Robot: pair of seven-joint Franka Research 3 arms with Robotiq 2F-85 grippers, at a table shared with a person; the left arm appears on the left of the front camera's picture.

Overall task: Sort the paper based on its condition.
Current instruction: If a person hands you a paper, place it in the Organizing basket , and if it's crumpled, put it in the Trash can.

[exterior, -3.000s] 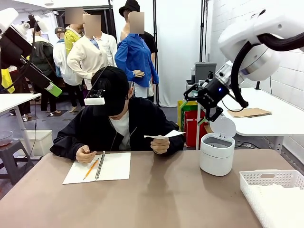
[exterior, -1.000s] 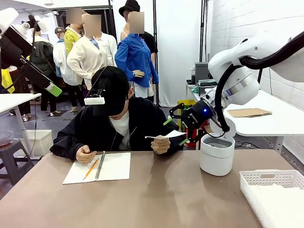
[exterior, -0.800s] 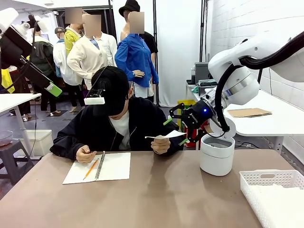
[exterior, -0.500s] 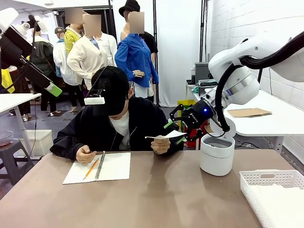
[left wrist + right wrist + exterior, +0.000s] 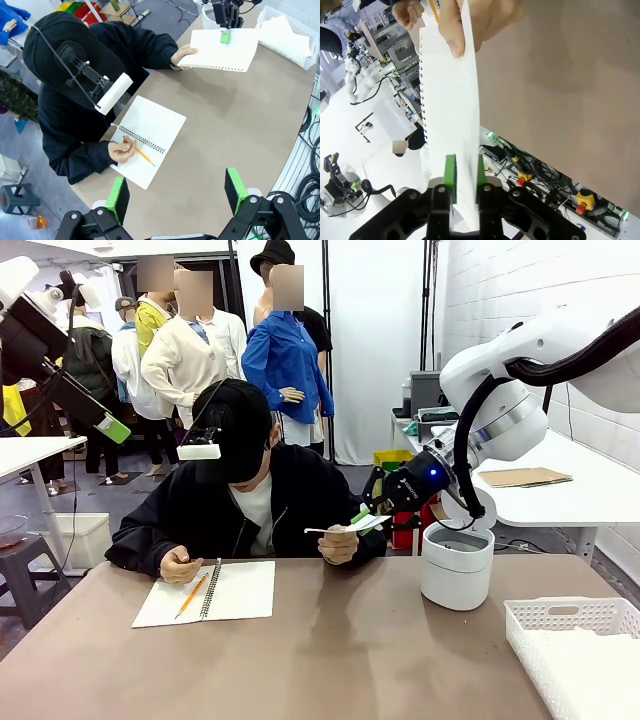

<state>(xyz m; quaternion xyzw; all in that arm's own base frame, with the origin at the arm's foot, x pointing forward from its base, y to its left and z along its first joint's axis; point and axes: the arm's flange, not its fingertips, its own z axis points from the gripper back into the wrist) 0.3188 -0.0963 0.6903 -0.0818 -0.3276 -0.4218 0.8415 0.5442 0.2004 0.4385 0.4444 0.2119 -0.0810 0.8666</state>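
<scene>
I see a brown tabletop point(image 5: 340, 650) with an open spiral notebook point(image 5: 240, 590) at its far left, a pencil point(image 5: 192, 595) on it and one hand point(image 5: 180, 565) of the seated person resting there. A white lidded bin point(image 5: 456, 568) stands far right. A white basket point(image 5: 570, 618) at the near right corner holds loose sheets point(image 5: 286, 34). Behind are a white curtain and a side table carrying a cardboard sheet point(image 5: 525, 477).

The person's other hand point(image 5: 338, 544) holds the paper point(image 5: 340, 528) level above the tabletop. My right pincer point(image 5: 361, 517) pinches its free edge, green pads pressed on both faces. My left pincer point(image 5: 177, 189) hangs spread high over the tabletop.

Three seconds ago the right arm was raised above the bin, clear of the paper. A second ago its jaws stood wide around the edge; now they have closed on it.
</scene>
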